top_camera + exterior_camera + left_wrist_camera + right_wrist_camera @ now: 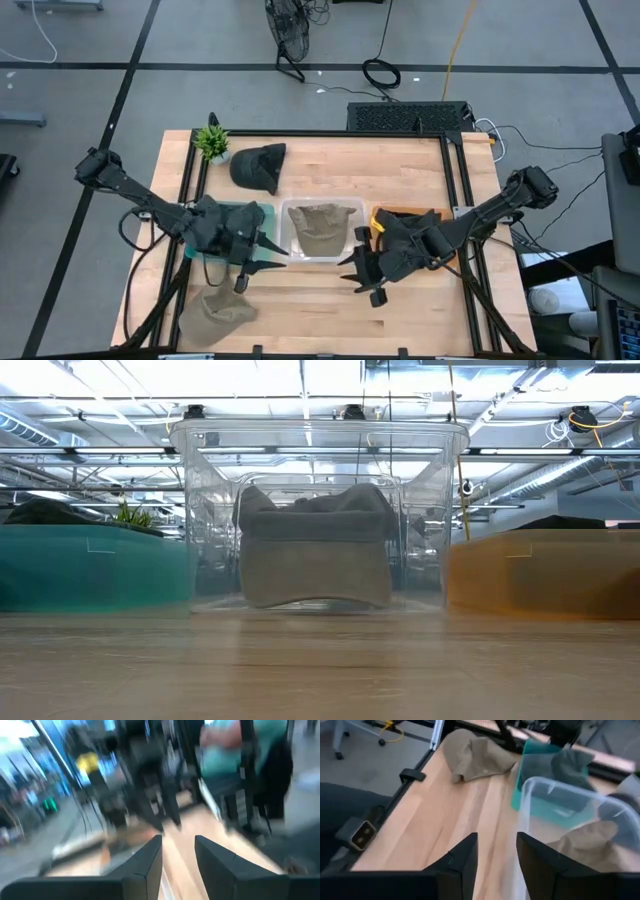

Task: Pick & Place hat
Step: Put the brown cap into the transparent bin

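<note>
A khaki hat [214,310] lies flat on the table by the near edge, left of centre; the right wrist view shows that hat [476,757] too. A second khaki hat [320,228] sits inside the clear bin [288,212] and also appears in the low view [315,550]. A dark hat [260,166] rests on the table toward the far side. My left gripper [278,255] is open and hovers just near of the teal bin [250,210], pointing right. My right gripper [345,268] is open, near of the clear bin, and points left. Neither touches anything.
An orange bin [428,214] stands right of the clear bin. A small green plant [212,142] stands at the far left corner. Black frame rails run along the table's left and right sides. Bare wood lies between the two grippers and along the near edge.
</note>
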### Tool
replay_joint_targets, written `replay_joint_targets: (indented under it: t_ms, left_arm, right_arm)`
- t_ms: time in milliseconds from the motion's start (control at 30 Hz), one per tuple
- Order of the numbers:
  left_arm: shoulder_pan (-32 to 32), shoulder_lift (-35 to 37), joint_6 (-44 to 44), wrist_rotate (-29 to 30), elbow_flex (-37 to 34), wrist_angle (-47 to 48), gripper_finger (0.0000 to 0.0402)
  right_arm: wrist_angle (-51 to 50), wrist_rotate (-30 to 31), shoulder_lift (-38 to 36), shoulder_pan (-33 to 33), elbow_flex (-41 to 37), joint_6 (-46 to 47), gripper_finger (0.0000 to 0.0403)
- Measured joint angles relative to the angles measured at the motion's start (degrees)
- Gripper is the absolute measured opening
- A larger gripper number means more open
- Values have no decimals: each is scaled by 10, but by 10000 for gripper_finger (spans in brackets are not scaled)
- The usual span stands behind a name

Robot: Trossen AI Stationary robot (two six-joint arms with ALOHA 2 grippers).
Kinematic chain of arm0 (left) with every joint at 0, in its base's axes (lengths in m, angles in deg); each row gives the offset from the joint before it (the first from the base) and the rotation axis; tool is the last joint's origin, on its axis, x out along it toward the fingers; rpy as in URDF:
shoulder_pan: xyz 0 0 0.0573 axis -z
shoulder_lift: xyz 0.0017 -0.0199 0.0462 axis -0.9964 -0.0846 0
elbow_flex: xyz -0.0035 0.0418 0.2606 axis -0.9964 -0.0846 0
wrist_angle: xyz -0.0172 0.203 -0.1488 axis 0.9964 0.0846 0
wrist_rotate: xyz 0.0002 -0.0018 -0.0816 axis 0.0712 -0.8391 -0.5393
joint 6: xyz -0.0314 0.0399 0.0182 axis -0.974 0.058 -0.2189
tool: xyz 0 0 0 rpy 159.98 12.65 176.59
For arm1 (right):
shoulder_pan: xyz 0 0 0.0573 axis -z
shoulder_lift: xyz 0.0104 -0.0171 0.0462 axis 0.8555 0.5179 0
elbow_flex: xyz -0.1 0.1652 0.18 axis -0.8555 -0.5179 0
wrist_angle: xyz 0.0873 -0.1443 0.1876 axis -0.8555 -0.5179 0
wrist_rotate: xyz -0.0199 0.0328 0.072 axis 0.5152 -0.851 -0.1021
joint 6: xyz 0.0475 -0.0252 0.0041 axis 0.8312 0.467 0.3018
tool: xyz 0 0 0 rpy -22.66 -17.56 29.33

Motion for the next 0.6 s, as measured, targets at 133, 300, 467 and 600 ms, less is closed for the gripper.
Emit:
replay_joint_targets:
  t_ms: [133, 300, 467, 600]
  left_arm:
    - [23, -37, -61, 40, 126, 247, 127]
    - [68, -107, -125, 31, 257, 454, 129]
    - [109, -186, -218, -11, 333, 618, 171]
    - [132, -240, -276, -77, 372, 719, 229]
  right_arm:
    - [-4, 54, -3, -1, 0, -11, 124]
    - [-38, 115, -2, 0, 0, 7, 119]
    - [-61, 176, -3, -9, -6, 26, 118]
    - [-66, 210, -23, -24, -23, 26, 118]
